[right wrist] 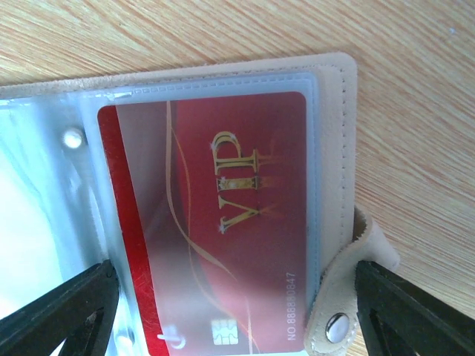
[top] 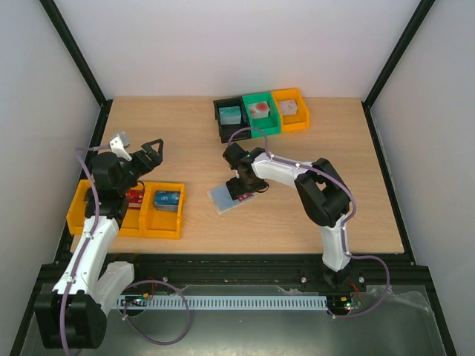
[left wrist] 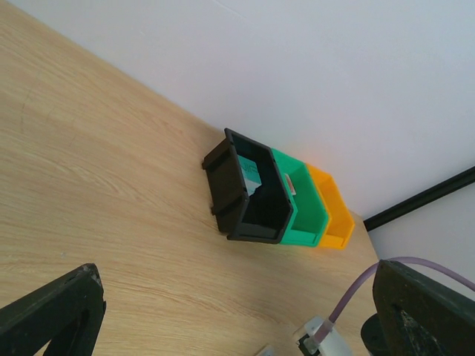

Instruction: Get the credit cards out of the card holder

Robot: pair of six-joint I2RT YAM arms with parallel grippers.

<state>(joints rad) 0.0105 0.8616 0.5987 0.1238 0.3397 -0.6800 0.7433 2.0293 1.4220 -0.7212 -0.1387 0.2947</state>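
The card holder point(top: 221, 199) lies open and flat on the desk point(top: 297, 222), a little in front of the middle and just under the right gripper point(top: 242, 187). In the right wrist view its cream edge point(right wrist: 338, 111) frames a clear sleeve point(right wrist: 52, 193), and the red card point(right wrist: 215, 222) with gold "VIP" lettering sits fully inside the sleeve, its chip toward the bottom of the picture. The snap tab point(right wrist: 349, 311) sticks out at the holder's lower right corner. The right gripper point(right wrist: 234, 297) has its jaws apart, one on each side of the red card; whether either one touches the holder cannot be told. No second card can be made out in the holder from these views. The left gripper point(top: 139, 154) hangs over the left side of the desk above a yellow tray point(top: 111, 222), its jaws wide apart and holding nothing. A blue card point(top: 167, 200) lies in the tray's right compartment, with something red beside it, partly hidden by the arm. At the far edge of the desk a black bin point(left wrist: 245, 193), a green bin point(left wrist: 304, 208) and an orange bin point(left wrist: 338, 215) stand touching in a row.
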